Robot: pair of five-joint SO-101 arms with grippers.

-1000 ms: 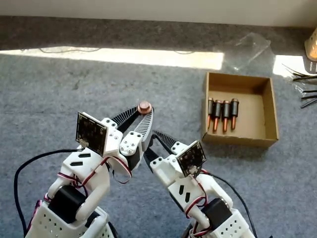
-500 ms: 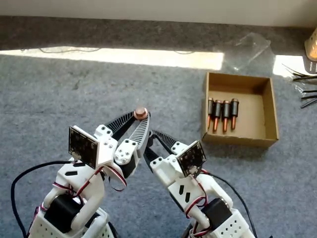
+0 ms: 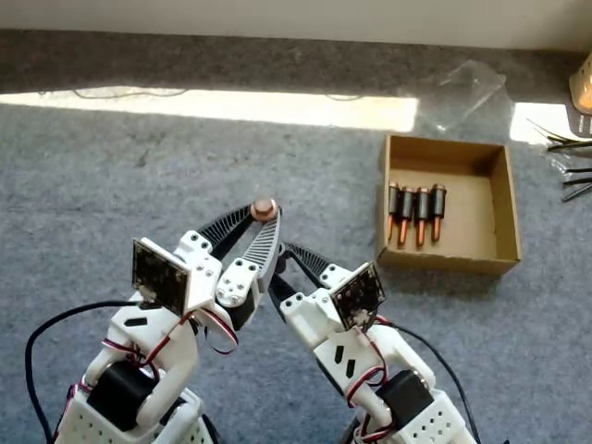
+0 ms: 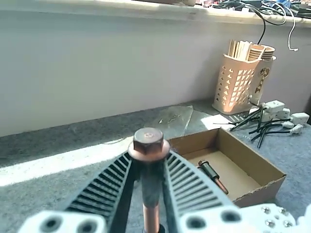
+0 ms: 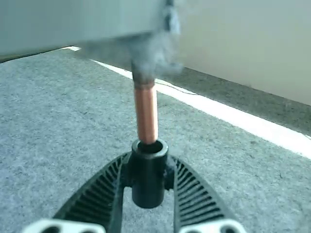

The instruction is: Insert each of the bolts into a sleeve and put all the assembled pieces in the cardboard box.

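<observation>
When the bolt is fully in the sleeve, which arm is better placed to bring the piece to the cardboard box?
Probably right: the right gripper holds the sleeve, and that arm stands nearer the cardboard box. The left gripper holds only the bolt.

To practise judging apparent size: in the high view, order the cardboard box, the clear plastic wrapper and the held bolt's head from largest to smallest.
1. cardboard box
2. clear plastic wrapper
3. bolt head, clearly smallest, even though it is held up nearer the camera.
</observation>
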